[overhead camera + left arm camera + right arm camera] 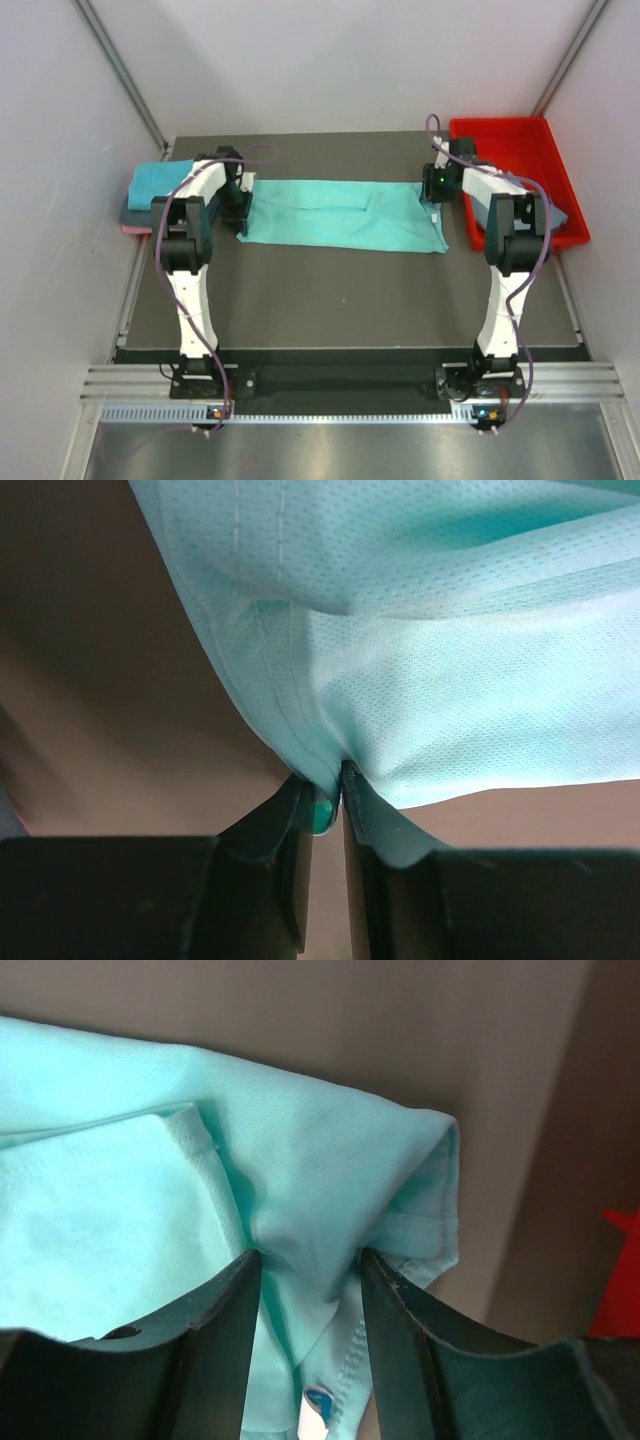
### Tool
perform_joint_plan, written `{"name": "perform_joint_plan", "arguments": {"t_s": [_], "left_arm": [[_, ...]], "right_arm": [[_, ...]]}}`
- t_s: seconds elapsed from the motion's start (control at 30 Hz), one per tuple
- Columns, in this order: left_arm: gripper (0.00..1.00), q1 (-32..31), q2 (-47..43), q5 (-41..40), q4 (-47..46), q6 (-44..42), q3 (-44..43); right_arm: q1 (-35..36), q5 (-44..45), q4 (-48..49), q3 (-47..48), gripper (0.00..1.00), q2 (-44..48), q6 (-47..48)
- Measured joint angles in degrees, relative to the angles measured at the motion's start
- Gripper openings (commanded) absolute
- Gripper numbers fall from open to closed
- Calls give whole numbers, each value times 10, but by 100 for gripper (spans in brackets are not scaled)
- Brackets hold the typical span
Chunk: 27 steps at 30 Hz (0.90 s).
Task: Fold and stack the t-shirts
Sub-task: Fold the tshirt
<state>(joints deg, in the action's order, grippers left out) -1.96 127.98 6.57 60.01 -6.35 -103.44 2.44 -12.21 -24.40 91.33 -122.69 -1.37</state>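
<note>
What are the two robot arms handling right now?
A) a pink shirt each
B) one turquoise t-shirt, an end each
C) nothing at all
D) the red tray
B: the left gripper pinches and the right gripper, its fingers apart, straddles the cloth of the turquoise t-shirt, which lies stretched between them on the table.

Both arms reach forward from their bases and bend at the elbow. The left gripper [240, 208] points down, its two fingers pressed almost together on an edge of the spread t-shirt [340, 215]. The right gripper [437, 187] points down too, with a fold between its parted fingers.
</note>
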Motion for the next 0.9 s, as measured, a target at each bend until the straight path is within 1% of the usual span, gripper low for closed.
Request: {"name": "perform_joint_plan", "arguments": {"t_s": [0.2, 0.5, 0.9], "left_arm": [[22, 0, 0, 0, 0, 0, 0], [22, 0, 0, 0, 0, 0, 0], [22, -1, -1, 0, 0, 0, 1]], "right_arm": [[-1, -34, -2, -14, 45, 9, -10], [-9, -47, -12, -32, 45, 29, -24], [-12, -64, -15, -32, 47, 39, -23]]}}
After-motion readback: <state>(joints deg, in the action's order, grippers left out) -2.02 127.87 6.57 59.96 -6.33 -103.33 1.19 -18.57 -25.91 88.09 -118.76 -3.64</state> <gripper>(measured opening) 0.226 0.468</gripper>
